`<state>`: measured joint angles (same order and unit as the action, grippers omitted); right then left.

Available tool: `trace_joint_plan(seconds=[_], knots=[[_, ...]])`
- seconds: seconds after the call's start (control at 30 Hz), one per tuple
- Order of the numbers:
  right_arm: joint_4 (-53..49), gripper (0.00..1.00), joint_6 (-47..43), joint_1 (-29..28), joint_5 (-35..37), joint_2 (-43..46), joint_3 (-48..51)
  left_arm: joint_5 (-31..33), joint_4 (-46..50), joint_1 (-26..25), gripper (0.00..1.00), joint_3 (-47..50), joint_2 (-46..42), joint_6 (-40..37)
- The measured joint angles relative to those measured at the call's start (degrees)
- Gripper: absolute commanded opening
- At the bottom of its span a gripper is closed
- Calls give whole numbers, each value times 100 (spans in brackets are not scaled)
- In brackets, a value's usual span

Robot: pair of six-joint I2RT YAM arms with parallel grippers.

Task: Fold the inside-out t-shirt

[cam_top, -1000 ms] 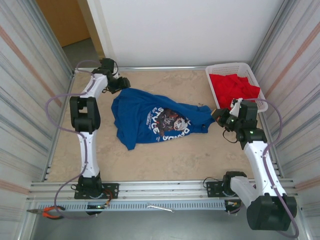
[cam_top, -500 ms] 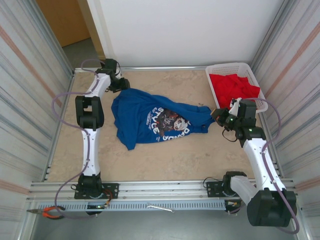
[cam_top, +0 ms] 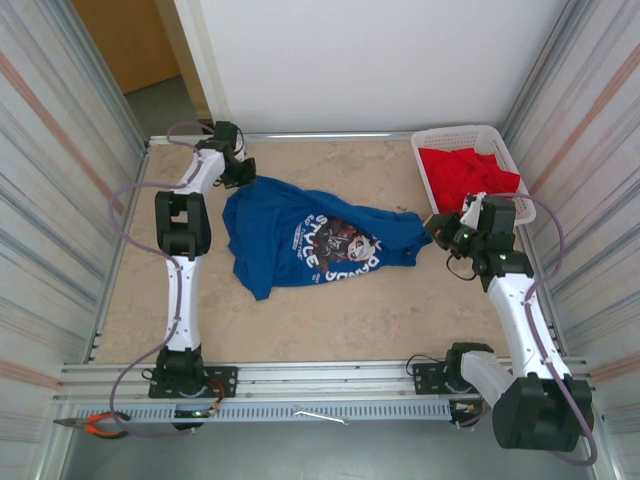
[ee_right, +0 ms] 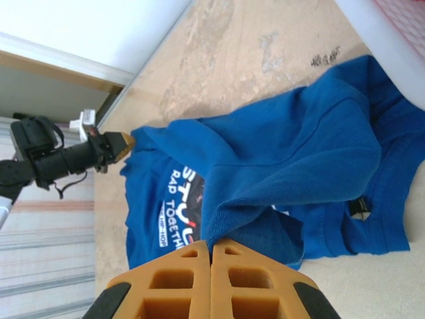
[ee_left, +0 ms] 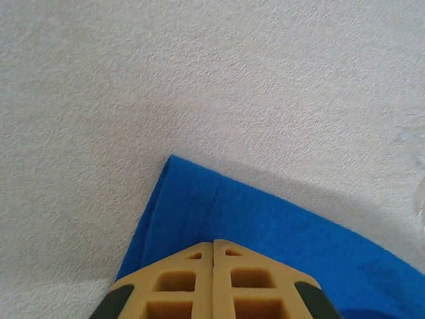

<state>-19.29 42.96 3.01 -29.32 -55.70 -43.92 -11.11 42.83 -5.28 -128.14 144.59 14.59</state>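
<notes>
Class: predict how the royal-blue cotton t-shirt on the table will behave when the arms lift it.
Likely floppy: the royal-blue cotton t-shirt lies crumpled in soft folds, so it should sag between the left gripper and right gripper. Probably light: thin fabric bunches easily at the right gripper's tips.

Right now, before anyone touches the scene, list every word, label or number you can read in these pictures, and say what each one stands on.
"RAP TOGETH": white print on the blue t-shirt, right wrist view; a fold hides its end.
"ST": larger letters of the same print, just above; the rest is covered.
Top view: the same print is too blurred to read.
Small black tag on the t-shirt: too small to read.
</notes>
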Motion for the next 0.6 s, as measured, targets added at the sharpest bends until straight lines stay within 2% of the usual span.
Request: trace_joint_plan(seconds=[0.2,0.37,0.5,0.57,0.6], knots=[[205,0,63,476,-299,-789,-933,-107,-127,7,0,46,-507,44],[479,0,286,911,-575,-1408,-2057,-328,-682,96,0,590,-2096,212],[612,0,409,1014,-710,-1569,-2581,-487,-1248,192,0,1067,-3265,306],[675,0,461,1014,-802,-1569,-2662,-581,-1458,227,21,1213,-3532,326],[699,0,466,1014,-826,-1567,-2662,-616,-1526,227,27,1255,-3550,352]])
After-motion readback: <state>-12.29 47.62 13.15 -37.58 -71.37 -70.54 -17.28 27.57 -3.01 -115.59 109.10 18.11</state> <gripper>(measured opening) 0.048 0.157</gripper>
